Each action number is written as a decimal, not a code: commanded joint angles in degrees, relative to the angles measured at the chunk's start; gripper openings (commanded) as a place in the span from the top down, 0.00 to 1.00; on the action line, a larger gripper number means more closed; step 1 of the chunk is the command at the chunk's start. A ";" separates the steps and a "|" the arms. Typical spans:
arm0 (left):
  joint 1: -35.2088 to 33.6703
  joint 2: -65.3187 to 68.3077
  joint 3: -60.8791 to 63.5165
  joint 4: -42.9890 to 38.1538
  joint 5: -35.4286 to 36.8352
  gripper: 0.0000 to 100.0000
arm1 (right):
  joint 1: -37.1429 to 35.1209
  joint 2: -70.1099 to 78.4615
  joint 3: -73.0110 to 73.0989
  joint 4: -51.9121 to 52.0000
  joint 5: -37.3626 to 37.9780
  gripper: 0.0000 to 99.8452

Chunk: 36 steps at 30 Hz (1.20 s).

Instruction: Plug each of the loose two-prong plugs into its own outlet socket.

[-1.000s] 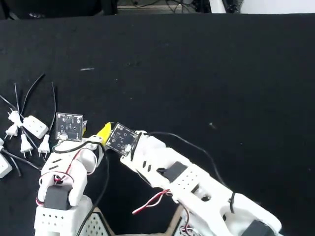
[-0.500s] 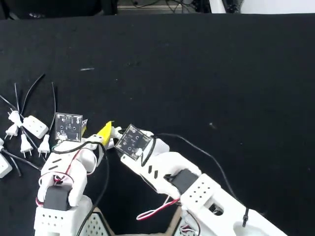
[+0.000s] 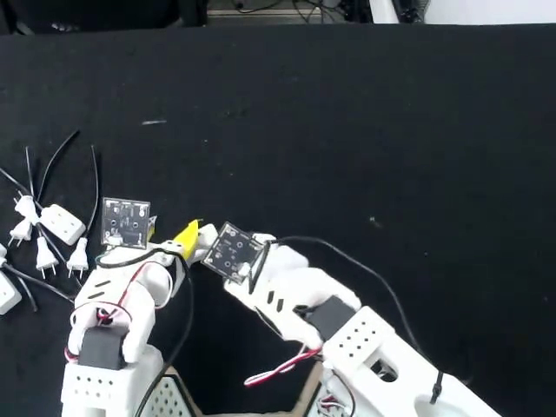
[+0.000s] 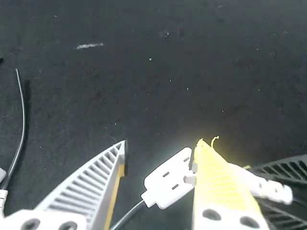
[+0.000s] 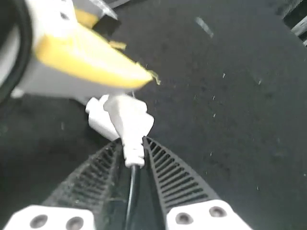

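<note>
Plug [image 5: 127, 120]: white two-prong, clamped near its cable end in my R gripper [image 5: 134, 143], fingers closed on it. Long axis runs straight out along the fingers, nose twd my other arm.
Socket [image 4: 168, 184]: white block w/ slots showing, lying below my L gripper [image 4: 162, 143], which stands open. It is below the yellow finger [image 4: 216, 187] and is apart from the white one.
Relation: plug sits above the socket. Prongs are hidden, so I can't tell if they line up w/ the slots. R arm carries the plug; L is nearer the socket.
Farther left: spare plugs [image 3: 43, 254] and spare socket [image 3: 62, 223], loose.
Beyond: black table [image 3: 347, 130].
</note>
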 commanded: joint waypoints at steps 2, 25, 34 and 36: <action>0.57 -0.53 -0.40 -0.26 0.00 0.77 | 0.18 -1.89 -7.08 8.26 1.32 0.99; 0.22 -0.53 0.04 -0.09 0.00 0.77 | 15.03 -1.63 1.80 9.93 6.33 0.99; 0.22 -0.53 -0.04 -0.09 0.00 0.77 | 18.55 19.38 -11.47 9.49 6.07 0.99; 0.22 -0.53 -0.04 0.00 0.00 0.77 | 18.02 27.21 -16.84 9.41 5.98 0.99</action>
